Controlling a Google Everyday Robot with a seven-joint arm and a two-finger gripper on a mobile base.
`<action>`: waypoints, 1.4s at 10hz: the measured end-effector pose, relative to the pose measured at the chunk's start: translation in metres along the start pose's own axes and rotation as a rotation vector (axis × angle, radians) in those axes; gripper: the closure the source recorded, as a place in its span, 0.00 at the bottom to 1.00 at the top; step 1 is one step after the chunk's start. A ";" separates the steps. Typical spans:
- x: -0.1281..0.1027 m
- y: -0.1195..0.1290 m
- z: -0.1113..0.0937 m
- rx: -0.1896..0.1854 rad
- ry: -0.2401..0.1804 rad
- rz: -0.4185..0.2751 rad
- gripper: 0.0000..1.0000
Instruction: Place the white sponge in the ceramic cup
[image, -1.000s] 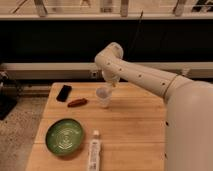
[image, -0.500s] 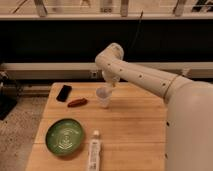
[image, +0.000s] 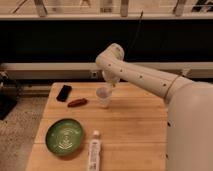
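The ceramic cup (image: 104, 96), small, whitish and tapered, stands upright on the wooden table (image: 135, 131) near its far middle. My gripper (image: 109, 84) hangs at the end of the white arm, which reaches in from the right. It is directly above the cup's rim, slightly to its right. The white sponge does not show anywhere on the table. I cannot tell whether it is in the gripper or inside the cup.
A black phone (image: 64, 92) and a reddish-brown oblong object (image: 77, 102) lie at the table's far left. A green round plate (image: 65, 136) sits at the front left, with a long white tube (image: 94, 152) beside it. A dark wall runs behind the table.
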 end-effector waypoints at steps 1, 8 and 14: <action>0.000 0.000 0.000 0.002 0.001 -0.001 0.96; 0.003 0.004 0.003 0.011 0.006 -0.003 0.96; 0.003 0.004 0.004 0.020 0.013 -0.008 0.96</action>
